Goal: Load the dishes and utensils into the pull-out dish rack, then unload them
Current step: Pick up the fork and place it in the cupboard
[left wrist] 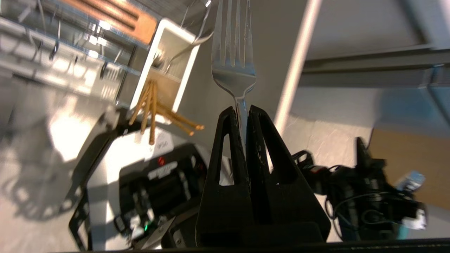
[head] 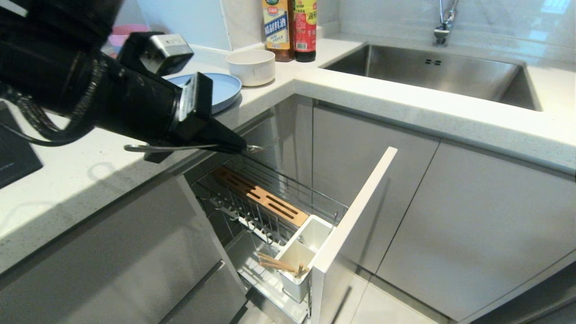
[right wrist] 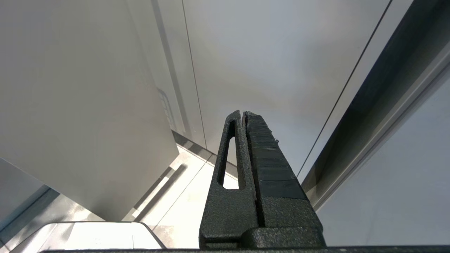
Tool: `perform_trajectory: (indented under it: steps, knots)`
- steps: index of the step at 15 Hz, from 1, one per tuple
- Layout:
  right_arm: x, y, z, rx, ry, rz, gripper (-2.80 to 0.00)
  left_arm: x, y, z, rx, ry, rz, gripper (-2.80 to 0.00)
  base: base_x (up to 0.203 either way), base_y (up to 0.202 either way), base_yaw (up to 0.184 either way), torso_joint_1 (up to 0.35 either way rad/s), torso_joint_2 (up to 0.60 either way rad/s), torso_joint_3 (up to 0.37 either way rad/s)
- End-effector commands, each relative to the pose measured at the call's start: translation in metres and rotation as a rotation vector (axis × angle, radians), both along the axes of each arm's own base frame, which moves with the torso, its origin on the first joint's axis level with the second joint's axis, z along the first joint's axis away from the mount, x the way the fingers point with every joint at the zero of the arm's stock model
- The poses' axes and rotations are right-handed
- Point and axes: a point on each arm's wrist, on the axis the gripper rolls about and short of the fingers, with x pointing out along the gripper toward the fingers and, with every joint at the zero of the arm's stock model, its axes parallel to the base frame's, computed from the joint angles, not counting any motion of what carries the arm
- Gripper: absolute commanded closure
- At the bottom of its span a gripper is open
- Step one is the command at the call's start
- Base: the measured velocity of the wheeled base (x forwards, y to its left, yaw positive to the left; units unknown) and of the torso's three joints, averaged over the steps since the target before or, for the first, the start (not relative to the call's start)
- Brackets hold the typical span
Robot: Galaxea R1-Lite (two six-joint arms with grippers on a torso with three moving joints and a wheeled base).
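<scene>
The left hand (head: 240, 146) is clamped on the neck of a slim steel fork (left wrist: 233, 59), held level above the open pull-out dish rack (head: 270, 211). The right hand (right wrist: 244, 114) hangs parked beside a cabinet front, pressed together and empty. Advice: tip the fork upright and lower it into a white square cup (head: 315, 234); light-wood chopsticks (head: 279, 263) already occupy the other cup. The smooth light-blue plate (head: 225, 87) and off-white bowl (head: 251, 66) remain on the speckled worktop (head: 90, 180).
</scene>
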Motion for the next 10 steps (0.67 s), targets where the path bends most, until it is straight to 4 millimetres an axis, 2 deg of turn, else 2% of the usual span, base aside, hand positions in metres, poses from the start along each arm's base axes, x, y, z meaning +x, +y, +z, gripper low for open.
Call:
perform_trajectory:
  steps: [1,8,10]
  knots:
    - [0.000,0.000,0.000,0.000,0.002,0.000,0.00,0.022,-0.017,-0.023,0.056,0.082,-0.001,0.00,0.000,0.000,0.000,0.000,0.00,0.000]
    - [0.000,0.000,0.000,0.000,0.002,0.000,0.00,0.044,-0.055,-0.060,0.159,0.158,-0.030,0.00,0.000,0.000,0.000,0.000,0.00,0.000]
    - [0.000,0.000,0.000,0.000,0.002,0.000,0.00,0.043,-0.068,-0.071,0.203,0.169,-0.042,0.00,0.000,0.000,0.000,0.000,0.00,0.000]
